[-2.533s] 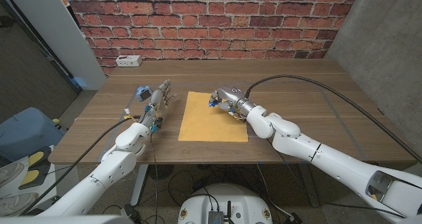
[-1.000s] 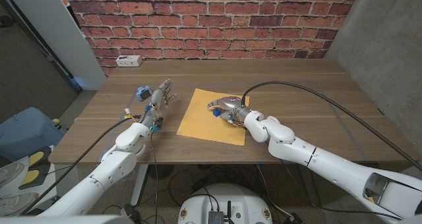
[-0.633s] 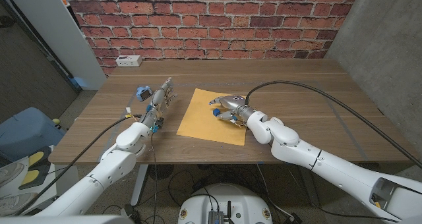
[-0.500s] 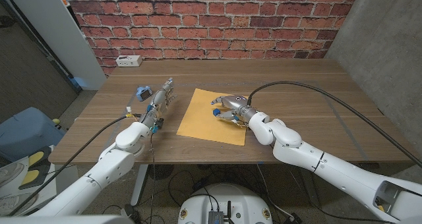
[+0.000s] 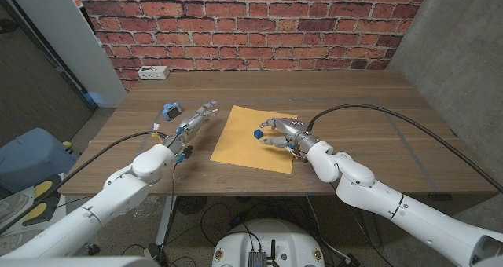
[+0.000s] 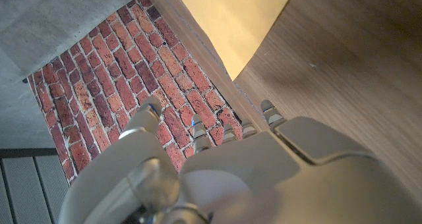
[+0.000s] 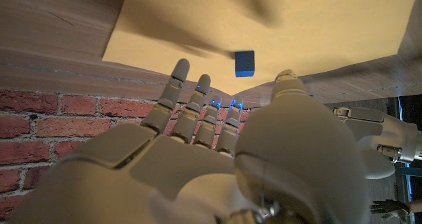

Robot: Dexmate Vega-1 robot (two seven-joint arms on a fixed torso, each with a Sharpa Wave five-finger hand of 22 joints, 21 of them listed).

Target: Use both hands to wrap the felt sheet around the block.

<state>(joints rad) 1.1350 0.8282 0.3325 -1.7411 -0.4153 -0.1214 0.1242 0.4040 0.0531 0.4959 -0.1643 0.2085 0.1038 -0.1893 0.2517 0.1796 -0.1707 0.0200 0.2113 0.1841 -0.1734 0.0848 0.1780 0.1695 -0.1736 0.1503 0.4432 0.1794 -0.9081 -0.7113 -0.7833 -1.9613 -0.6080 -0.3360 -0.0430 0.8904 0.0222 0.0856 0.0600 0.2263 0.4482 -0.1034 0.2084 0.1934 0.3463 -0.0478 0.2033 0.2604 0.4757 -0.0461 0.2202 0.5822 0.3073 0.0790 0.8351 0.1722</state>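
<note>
Red brick wall (image 5: 251,23) backs a wooden desk (image 5: 369,118), with a grey panel at the right and a white power strip (image 5: 152,72) near the desk's far left corner.

On the middle of the desk lies the felt sheet (image 5: 244,145), a mustard-yellow square set slightly askew to the desk's edges and lying flat. The block (image 5: 257,131), a small blue cube, sits on the sheet, near its middle. In the right wrist view the block (image 7: 244,63) stands alone on the yellow felt (image 7: 198,20), clear of the fingers.

The right hand (image 5: 281,133) is over the sheet's right side, just beside the block, released and holding nothing, its fingers spread and curving toward the cube without closing on it. From the head view I cannot tell whether a fingertip touches the block; the right wrist view shows a gap between them.

The left hand (image 5: 196,118) is over bare wood just left of the sheet, fingers stretched out straight toward the far side, empty and apart from the felt. A small blue-and-white object (image 5: 170,110) lies on the desk beside it. In the left wrist view the sheet's corner (image 6: 231,13) shows beyond the fingertips.
</note>
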